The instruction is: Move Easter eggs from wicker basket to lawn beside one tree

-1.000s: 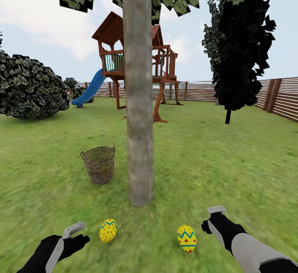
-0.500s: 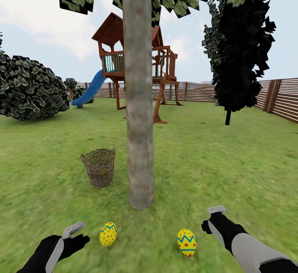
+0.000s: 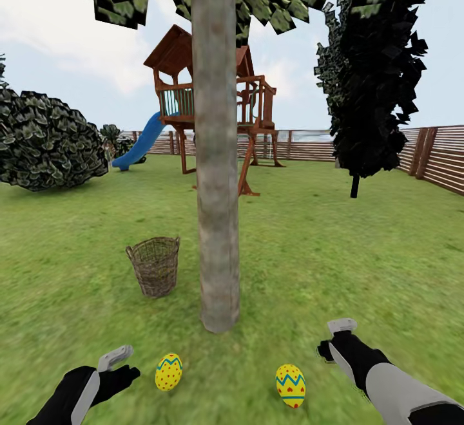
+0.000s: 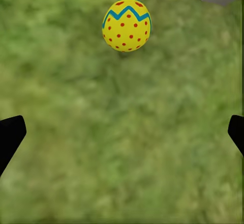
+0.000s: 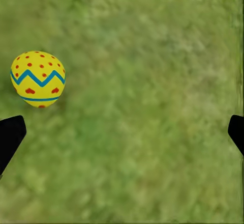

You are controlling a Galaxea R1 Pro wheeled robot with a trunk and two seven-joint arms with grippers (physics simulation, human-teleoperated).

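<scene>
At the lower left of the head view, the left arm (image 3: 74,396) is mostly matte black, rounded and glove-like at the wrist, with a pale grey panel along its side and a short light grey block at its tip. At the lower right, the right arm (image 3: 393,386) has a smooth light grey forearm shell, a black wrist section and a small light grey cap at its end. In each wrist view, black fingertips (image 4: 10,137) (image 5: 10,136) show as dark, tapered wedges at both side edges.
</scene>
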